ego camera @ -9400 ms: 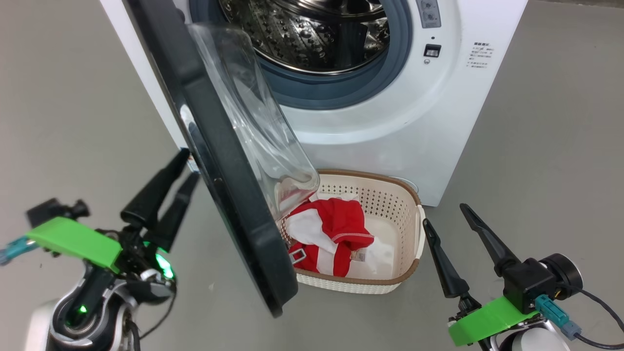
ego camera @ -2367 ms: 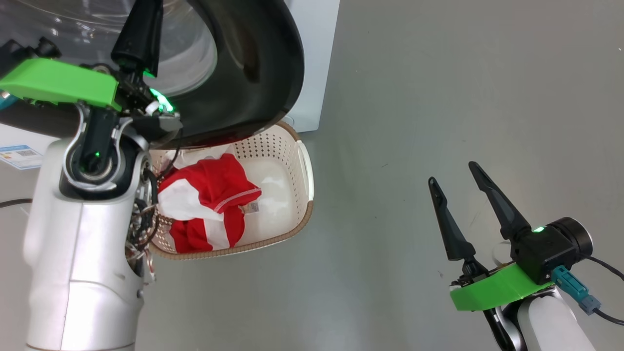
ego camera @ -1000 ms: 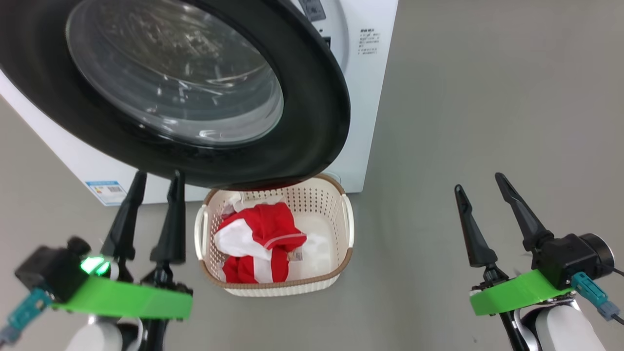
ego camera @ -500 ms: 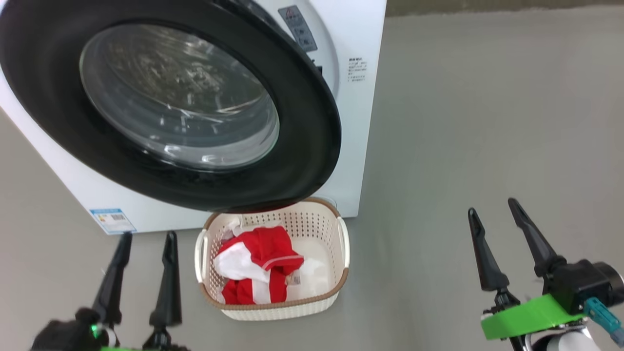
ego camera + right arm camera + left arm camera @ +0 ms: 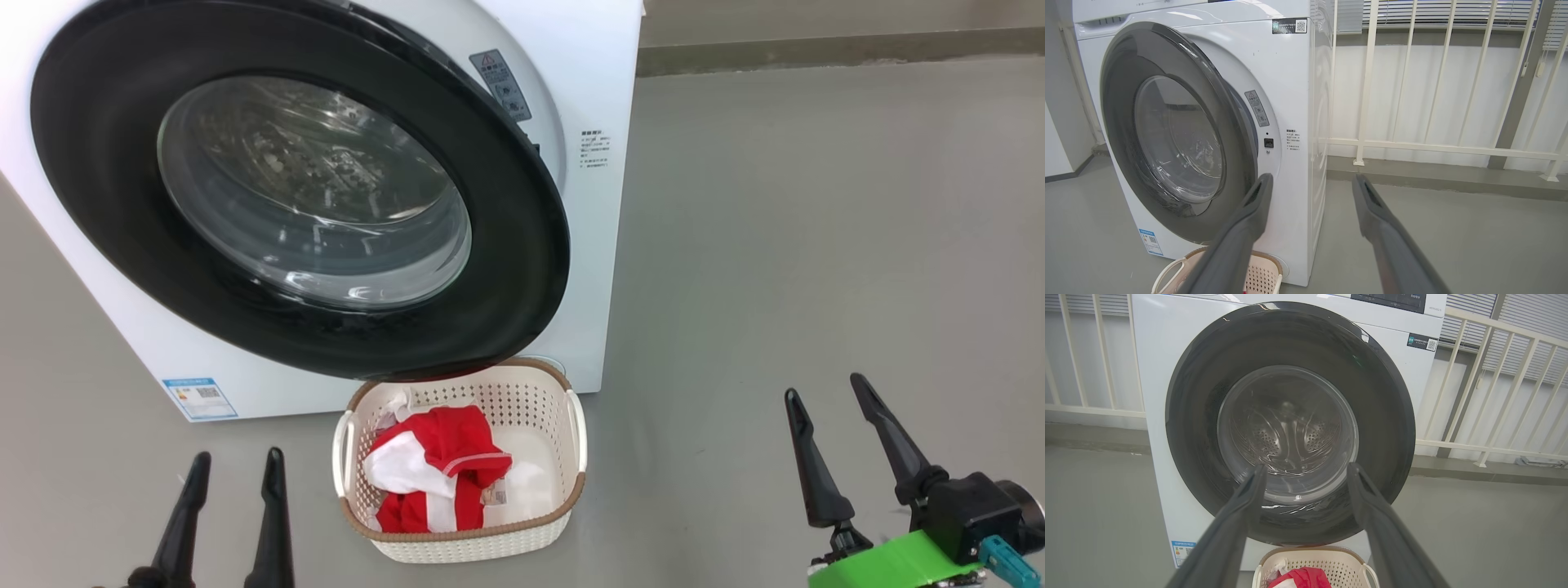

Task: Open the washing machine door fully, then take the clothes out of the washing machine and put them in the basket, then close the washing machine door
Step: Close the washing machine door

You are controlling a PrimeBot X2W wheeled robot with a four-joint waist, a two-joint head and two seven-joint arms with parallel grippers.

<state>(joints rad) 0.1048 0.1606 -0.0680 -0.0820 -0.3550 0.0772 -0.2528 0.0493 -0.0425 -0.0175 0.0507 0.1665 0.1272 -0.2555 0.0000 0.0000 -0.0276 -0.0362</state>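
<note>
Head view: left tool [image 5: 237,455] and right tool [image 5: 824,386] are spread and empty, with the clothes [image 5: 441,482] in the basket [image 5: 482,535] between them. Left wrist view: the washing machine door [image 5: 1388,416] ahead looks shut. Right wrist view: a gap is glimpsed at its near edge. If unlatched, it could swing open.

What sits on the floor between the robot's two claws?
In the head view, the basket holding the clothes, nearer the left gripper than the right gripper.

Washing machine door [image 5: 522,269] sits right across the drum mouth, no way in there, and its lower rim overhangs the far end of the basket [image 5: 473,545]. The basket's near side is open from above (clothes [image 5: 445,445] fill the left half). Floor [image 5: 816,245] on the right is wide open.
</note>
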